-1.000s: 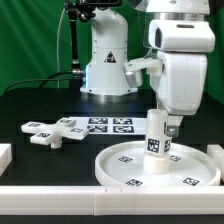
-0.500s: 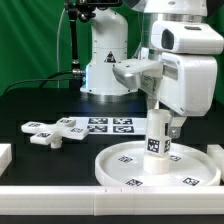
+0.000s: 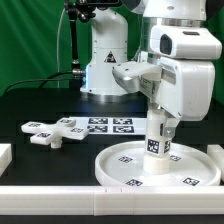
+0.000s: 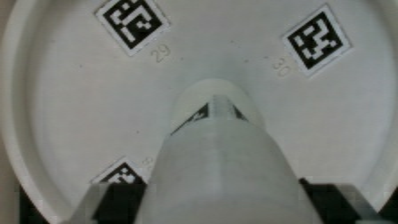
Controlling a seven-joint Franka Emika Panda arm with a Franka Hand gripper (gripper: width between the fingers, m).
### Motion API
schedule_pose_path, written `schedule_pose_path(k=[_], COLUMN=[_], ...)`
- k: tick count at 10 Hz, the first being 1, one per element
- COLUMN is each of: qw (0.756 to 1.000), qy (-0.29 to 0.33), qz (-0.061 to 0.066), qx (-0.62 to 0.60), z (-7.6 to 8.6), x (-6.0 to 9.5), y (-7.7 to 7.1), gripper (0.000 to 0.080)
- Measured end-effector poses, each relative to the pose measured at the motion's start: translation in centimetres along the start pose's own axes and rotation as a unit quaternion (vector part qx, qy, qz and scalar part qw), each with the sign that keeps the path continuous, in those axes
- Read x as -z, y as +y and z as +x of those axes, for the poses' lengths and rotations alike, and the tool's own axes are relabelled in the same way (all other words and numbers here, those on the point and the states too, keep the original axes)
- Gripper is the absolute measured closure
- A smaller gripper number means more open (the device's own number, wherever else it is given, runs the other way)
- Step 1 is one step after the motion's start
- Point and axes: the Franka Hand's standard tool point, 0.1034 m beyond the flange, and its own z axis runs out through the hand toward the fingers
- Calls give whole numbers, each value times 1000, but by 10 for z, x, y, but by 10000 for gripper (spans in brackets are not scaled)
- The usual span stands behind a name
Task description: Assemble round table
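The large white rimmed round disc (image 3: pixel 158 165) lies flat at the exterior view's lower right, with tags on its face. The short thick cylinder leg (image 3: pixel 157 136) stands upright on the middle of the disc. My gripper (image 3: pixel 159 118) is closing on the top of the leg from above. In the wrist view the leg (image 4: pixel 226 150) runs out from between my fingers (image 4: pixel 121 205) to the disc (image 4: pixel 71 110), whose tags show around it. The four-armed cross base (image 3: pixel 56 130) stands on its short stem on the black table at the exterior view's left.
The marker board (image 3: pixel 110 124) lies behind the disc by the arm's base (image 3: pixel 106 70). White straight border rails run along the front edge (image 3: pixel 60 203), with short pieces at the left (image 3: pixel 4 153) and right (image 3: pixel 216 152). A green backdrop stands behind.
The arm's wrist and hand have turned about the upright leg. The leg, the disc and the cross base stay in place.
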Motion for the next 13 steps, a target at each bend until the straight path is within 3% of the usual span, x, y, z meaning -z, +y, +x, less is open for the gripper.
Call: schedule_pose_path(k=[3, 6, 9, 13], qw=[1000, 976, 920, 858], qy=[0, 11, 22, 22], qz=[0, 5, 6, 10], qx=[-18, -218, -392, -513], z=[0, -3, -2, 0], x=[0, -1, -2, -2], y=[0, -2, -2, -2], gripper=[393, 393, 392, 392])
